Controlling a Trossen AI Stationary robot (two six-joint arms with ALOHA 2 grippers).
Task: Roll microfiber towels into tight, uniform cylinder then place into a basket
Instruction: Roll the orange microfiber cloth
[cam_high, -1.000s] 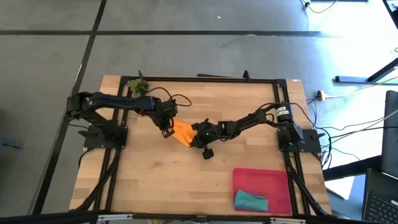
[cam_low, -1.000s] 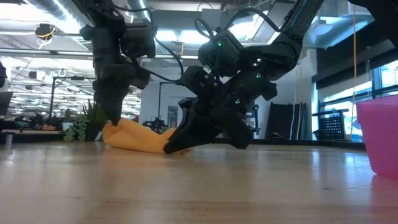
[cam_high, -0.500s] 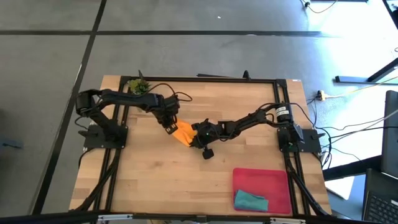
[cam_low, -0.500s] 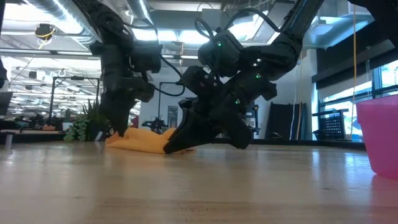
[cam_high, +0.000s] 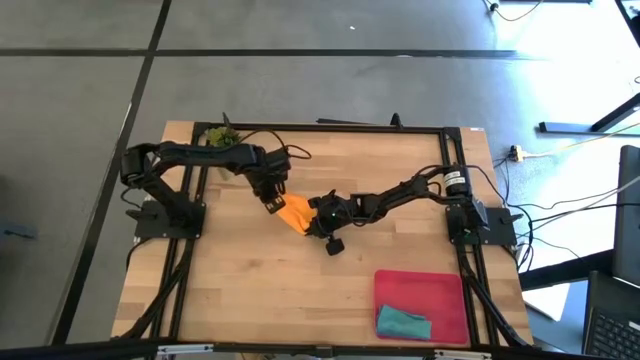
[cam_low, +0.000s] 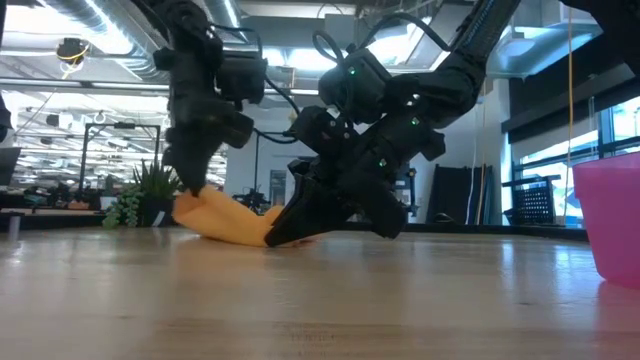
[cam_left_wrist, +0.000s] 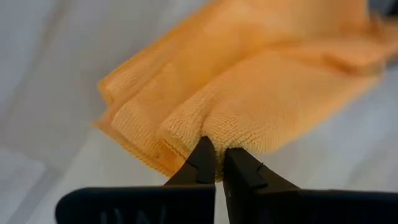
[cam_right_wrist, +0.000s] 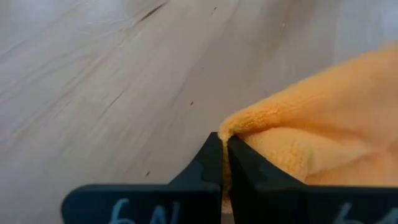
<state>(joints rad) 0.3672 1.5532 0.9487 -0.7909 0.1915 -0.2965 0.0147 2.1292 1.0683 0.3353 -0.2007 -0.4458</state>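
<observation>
while each end effector, left (cam_left_wrist: 215, 163) and right (cam_right_wrist: 222, 152), pinches an edge of the folded orange towel (cam_high: 296, 212) mid-bench (cam_high: 250, 290), the teal towel (cam_high: 403, 323) lies crumpled in the red-pink basket (cam_high: 420, 288); white writing is visible on the right gripper.

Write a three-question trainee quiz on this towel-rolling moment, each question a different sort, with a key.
1. True or false: the teal blue-green microfiber towel already lies inside the shallow red-pink rectangular basket.
2. Multiple choice: the bright orange microfiber towel is gripped by A) the left gripper only, B) the right gripper only, C) both grippers, D) neither.
3. Fill in: in the high view, the small green plant sprig sits at the wooden table's far ____ corner.

Key: 1 true; 2 C, each gripper is shut on one edge of the orange towel, at mid-table; 3 left.
</observation>
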